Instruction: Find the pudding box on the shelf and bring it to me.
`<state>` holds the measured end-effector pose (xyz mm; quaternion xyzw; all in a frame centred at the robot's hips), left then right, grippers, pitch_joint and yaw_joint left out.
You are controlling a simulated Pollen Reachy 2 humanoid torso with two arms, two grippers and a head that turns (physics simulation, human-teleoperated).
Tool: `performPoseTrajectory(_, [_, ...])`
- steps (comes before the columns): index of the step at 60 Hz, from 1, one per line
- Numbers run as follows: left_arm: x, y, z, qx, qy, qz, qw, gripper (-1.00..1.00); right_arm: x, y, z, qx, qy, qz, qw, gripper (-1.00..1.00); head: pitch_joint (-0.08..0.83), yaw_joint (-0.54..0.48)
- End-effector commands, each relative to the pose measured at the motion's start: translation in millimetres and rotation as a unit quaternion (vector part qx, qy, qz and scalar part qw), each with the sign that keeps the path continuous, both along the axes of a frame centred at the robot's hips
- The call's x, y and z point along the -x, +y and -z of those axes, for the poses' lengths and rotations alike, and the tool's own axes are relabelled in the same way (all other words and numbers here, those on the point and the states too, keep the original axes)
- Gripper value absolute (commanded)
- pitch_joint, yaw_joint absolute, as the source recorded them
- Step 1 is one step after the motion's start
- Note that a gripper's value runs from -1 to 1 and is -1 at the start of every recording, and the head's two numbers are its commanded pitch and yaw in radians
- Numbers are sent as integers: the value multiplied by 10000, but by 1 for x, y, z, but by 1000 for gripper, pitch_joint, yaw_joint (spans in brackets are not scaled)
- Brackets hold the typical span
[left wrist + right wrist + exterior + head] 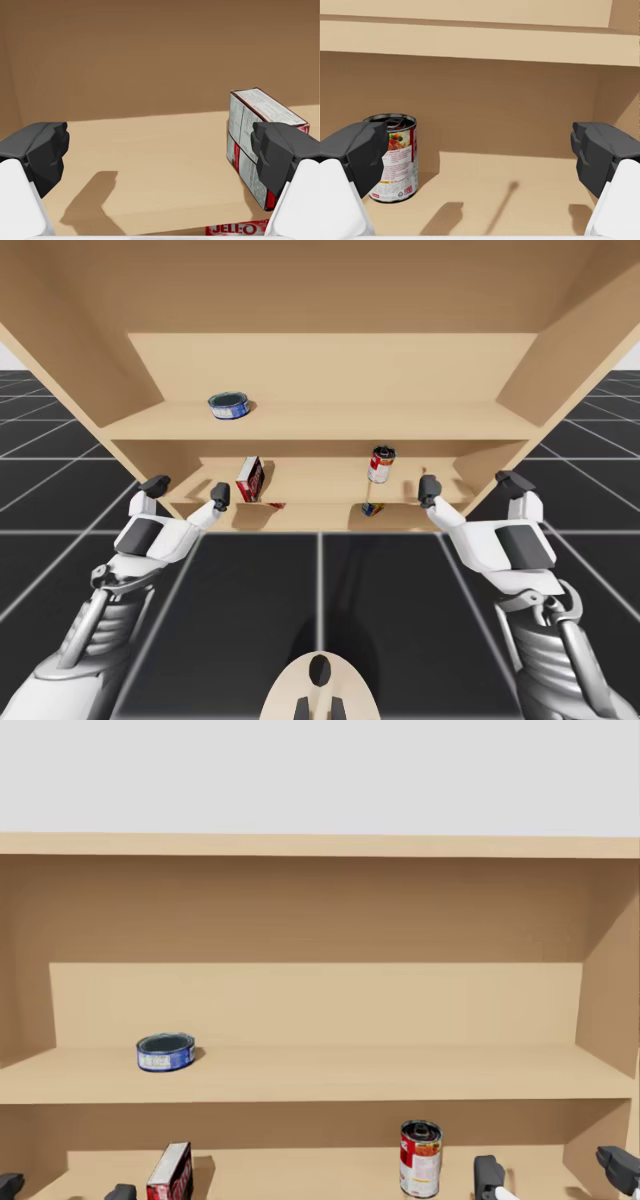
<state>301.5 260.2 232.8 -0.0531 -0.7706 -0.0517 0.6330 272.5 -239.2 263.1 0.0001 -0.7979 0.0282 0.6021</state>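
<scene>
My left gripper (187, 488) gapes wide, empty (seemingly readied to grasp), pudding box (250, 478) at its two o'clock; right gripper (471, 484) likewise.

**High view:** we look down and forward from above, wide and far, onto both boards of the shelf (400, 420).

**Head view:** we face the shelf's back wall at a level angle from nearer in, with the upper board below mid-height.

**Left wrist view:** we look along the left gripper (160, 150) over the lower board, close to the box (245, 125).

**Right wrist view:** we look likewise along the right gripper (480, 150), close to the can (400, 155).

High and head views share the tin (230, 405), box and can.
</scene>
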Motion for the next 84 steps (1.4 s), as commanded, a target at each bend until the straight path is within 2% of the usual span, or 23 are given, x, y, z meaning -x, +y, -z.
performPoseTrajectory(1, [0,0,0,-5,-2,-4,10000,-1000,1,1,2,-128,30,125,9998,-1000,-1,-32])
performPoseTrajectory(3, [0,0,0,2,0,-2,10000,-1000,0,2,2,-50,49,-3,10000,-1000,3,-32])
performPoseTrajectory(11, [1,0,-1,21,-13,3,10000,-1000,0,2,1,-37,95,-35,9999,-1000,45,-32])
performPoseTrajectory(26, [3,0,-2,39,-45,31,10000,-1000,0,2,2,2,83,39,10000,-1000,189,-7])
performPoseTrajectory(34, [3,0,-2,37,-54,46,10000,-1000,0,2,2,36,100,58,9999,-1000,258,47])
performPoseTrajectory(49, [5,-2,-3,47,-42,112,9999,-1000,0,4,4,151,144,65,9998,-1000,390,225])
performPoseTrajectory(62, [13,-14,-7,72,-13,270,9996,-1000,-2,5,5,175,210,37,9996,-1000,432,266])
performPoseTrajectory(66, [22,-25,-15,193,138,440,9987,-1000,-3,5,7,178,237,48,9995,-1000,430,264])
performPoseTrajectory(73, [38,-40,-31,187,455,398,9980,-1000,-5,5,8,181,258,70,9995,-1000,428,264])
performPoseTrajectory(76, [43,-48,-37,289,685,418,9964,-1000,-5,4,8,173,261,74,9995,-1000,430,263])
performPoseTrajectory(81, [42,-62,-37,398,971,541,9930,-1000,-5,4,9,174,263,81,9995,-1000,428,262])
performPoseTrajectory(84, [37,-68,-34,368,1052,512,9924,-1000,-5,4,9,173,261,82,9995,-1000,426,262])
